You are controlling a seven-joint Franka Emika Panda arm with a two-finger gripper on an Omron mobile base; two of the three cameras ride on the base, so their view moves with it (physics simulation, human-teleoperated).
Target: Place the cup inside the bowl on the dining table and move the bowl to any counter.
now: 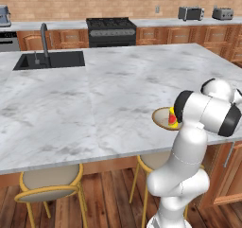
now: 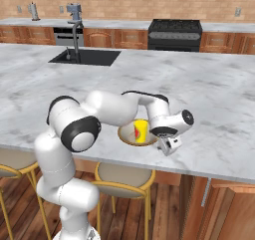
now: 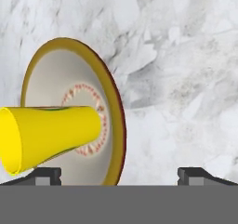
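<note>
Yellow cup (image 3: 51, 135) upright in tan bowl (image 3: 46, 79)

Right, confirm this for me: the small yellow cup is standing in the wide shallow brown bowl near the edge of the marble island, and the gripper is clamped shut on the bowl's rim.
Wrong on the gripper. The hand view shows its jaws open, one on each side of the rim of the wide shallow brown bowl, holding nothing. The rest stands: the small yellow cup is standing in the bowl near the edge of the marble island.
</note>
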